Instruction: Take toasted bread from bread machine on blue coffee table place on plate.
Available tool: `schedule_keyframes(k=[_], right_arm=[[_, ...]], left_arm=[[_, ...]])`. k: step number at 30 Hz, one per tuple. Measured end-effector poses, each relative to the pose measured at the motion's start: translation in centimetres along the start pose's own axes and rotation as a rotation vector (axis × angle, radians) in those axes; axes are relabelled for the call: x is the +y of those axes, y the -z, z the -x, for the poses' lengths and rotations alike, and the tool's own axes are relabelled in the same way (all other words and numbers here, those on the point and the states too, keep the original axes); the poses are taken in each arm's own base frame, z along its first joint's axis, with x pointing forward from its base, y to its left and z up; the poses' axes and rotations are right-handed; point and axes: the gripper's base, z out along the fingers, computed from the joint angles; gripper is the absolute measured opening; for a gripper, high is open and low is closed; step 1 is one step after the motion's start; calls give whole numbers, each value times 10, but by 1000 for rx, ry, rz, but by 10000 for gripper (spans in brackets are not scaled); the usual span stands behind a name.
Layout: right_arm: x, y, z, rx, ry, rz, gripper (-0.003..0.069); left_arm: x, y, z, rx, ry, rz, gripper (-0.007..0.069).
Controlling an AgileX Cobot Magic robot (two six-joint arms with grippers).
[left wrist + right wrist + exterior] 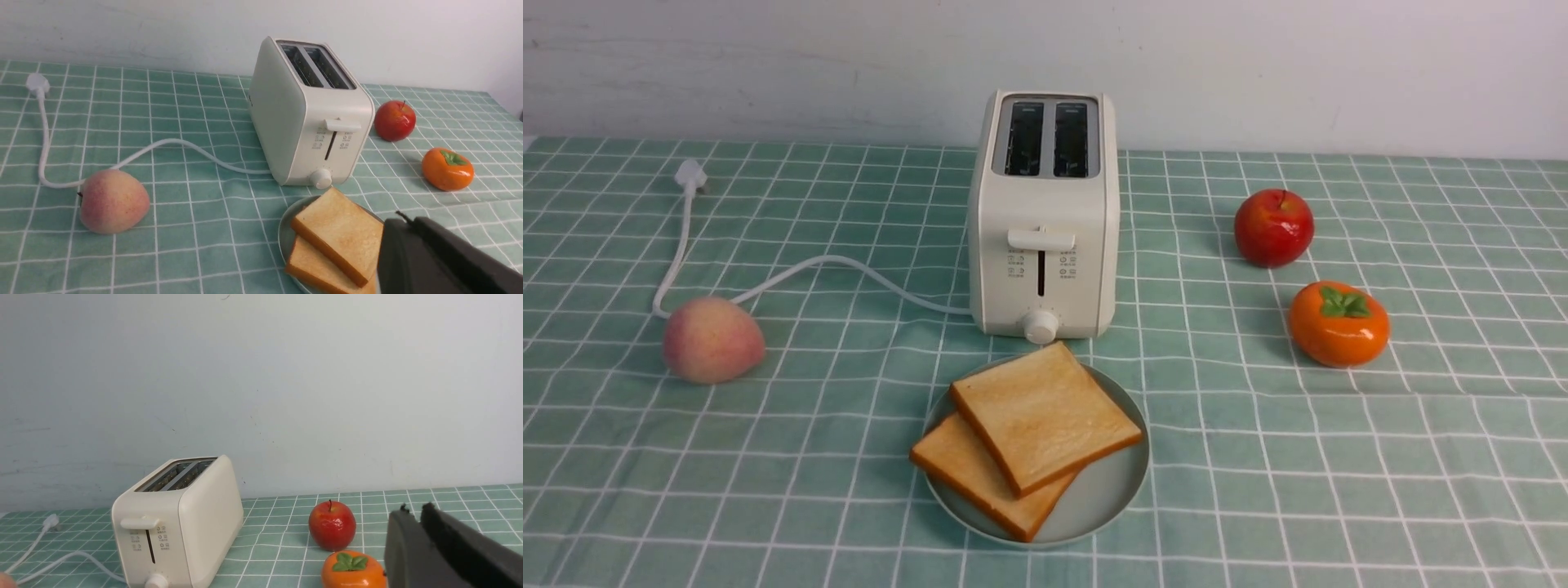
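Two slices of toasted bread lie overlapped on the plate [1112, 490], the upper slice [1045, 412] partly across the lower one [968, 474]. The plate sits on the blue coffee table [1339, 457] just in front of the bread machine [1043, 212], whose two slots are empty. Neither gripper shows in the front view. In the left wrist view my left gripper [402, 221] is shut and empty, over the near edge of the toast [341, 228] and plate [284, 228]. In the right wrist view my right gripper [416, 510] is shut and empty, raised beside the bread machine [179, 522].
A peach [712, 339] lies left of the plate. A red apple [1273, 227] and an orange persimmon [1338, 322] lie to the right. The white power cord [849, 265] runs left from the toaster to its plug [690, 175]. A white wall stands behind.
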Motion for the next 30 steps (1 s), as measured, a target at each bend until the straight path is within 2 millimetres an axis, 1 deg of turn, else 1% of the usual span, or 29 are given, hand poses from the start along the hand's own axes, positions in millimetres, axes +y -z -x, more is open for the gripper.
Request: schedule_keyframes(k=[1, 2, 3, 4, 5, 6, 7, 8, 10, 11, 12, 13, 15, 17, 30], right_arm=[[0, 0, 0, 0, 0, 0, 51], [0, 0, 0, 0, 0, 0, 51], [0, 0, 0, 0, 0, 0, 51], [0, 0, 0, 0, 0, 0, 51], [0, 0, 0, 0, 0, 0, 51], [0, 0, 0, 0, 0, 0, 51], [0, 0, 0, 0, 0, 0, 51], [0, 0, 0, 0, 0, 0, 51], [0, 0, 0, 0, 0, 0, 51], [0, 0, 0, 0, 0, 0, 51], [0, 0, 0, 0, 0, 0, 53], [0, 0, 0, 0, 0, 0, 55], [0, 0, 0, 2, 0, 0, 56], [0, 0, 0, 2, 0, 0, 58], [0, 0, -1, 8, 0, -1, 78]], left_arm=[[3, 0, -9, -13, 1, 3, -14], [10, -2, -26, -51, 2, 12, -14], [14, -1, -36, -87, 2, 16, -14], [15, -1, -39, -94, 1, 18, -14], [26, -3, -63, -154, 3, 49, -14], [27, -5, -66, -153, 3, 56, -14], [32, -5, -78, -179, 4, 75, -14], [43, -9, -102, -192, 9, 122, -14], [54, -14, -130, -173, 18, 180, -14], [56, -15, -134, -161, 20, 186, -14], [60, -17, -147, -98, 25, 208, -14], [61, -18, -153, -48, 19, 219, -14], [63, -18, -163, 49, 4, 235, -14], [64, -18, -168, 102, -11, 247, -14], [64, -18, -168, 95, -16, 248, -11]])
